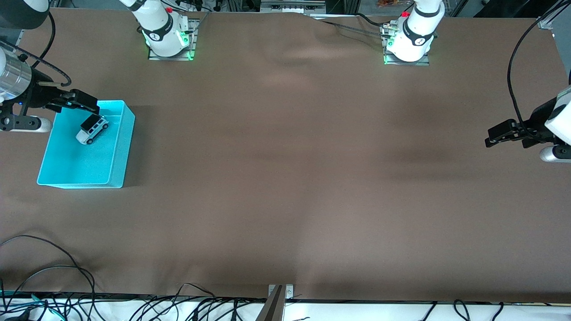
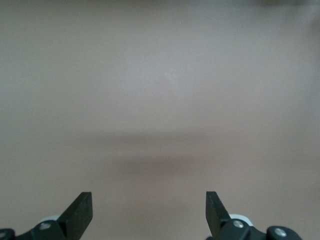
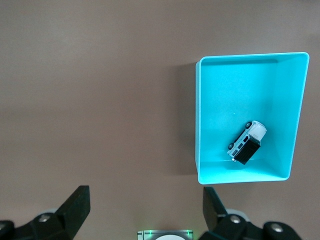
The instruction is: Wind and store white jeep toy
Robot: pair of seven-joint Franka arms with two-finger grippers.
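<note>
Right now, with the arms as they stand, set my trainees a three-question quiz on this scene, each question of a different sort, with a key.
1. True or false: the white jeep toy lies inside the cyan bin.
2. Which claw hangs over that bin's edge? A) left claw B) right claw
3. Fill in: both claws are ____.

Key: 1 true; 2 B; 3 open.
</note>
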